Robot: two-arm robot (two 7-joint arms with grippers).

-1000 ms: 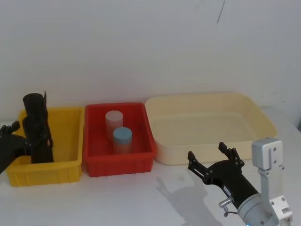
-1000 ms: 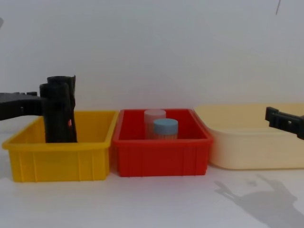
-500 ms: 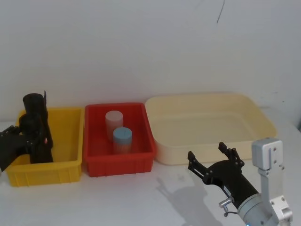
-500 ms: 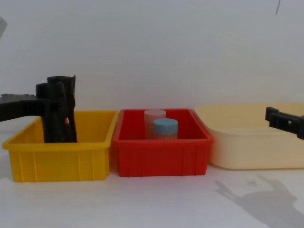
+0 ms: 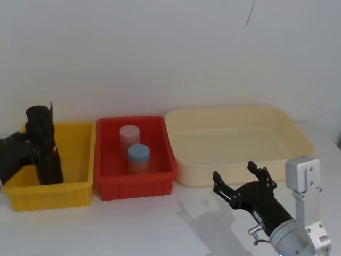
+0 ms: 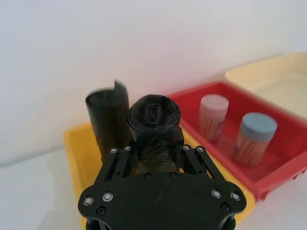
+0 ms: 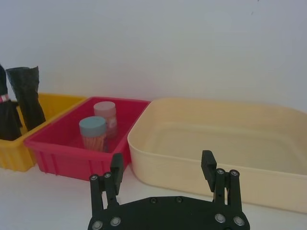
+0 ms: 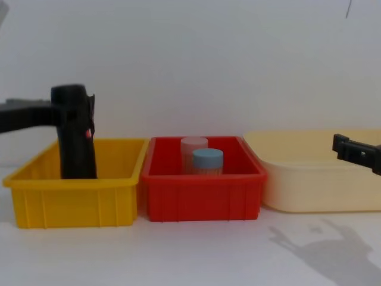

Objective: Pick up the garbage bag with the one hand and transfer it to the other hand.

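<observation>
The left gripper (image 6: 154, 154) reaches in from the left over the yellow bin (image 8: 71, 202), its fingers clamped on the sides of the bag (image 6: 154, 134). The bag stands upright, long axis vertical, top end well above the rim and foot hidden behind the bin wall. A second roll (image 6: 106, 120) stands just beside it. The red bin (image 8: 202, 199) holds two jars (image 8: 207, 159). Next comes the cream tub (image 8: 315, 190). The right gripper (image 5: 238, 173) hovers over the table (image 8: 178, 256) before the tub, fingers spread and empty.
</observation>
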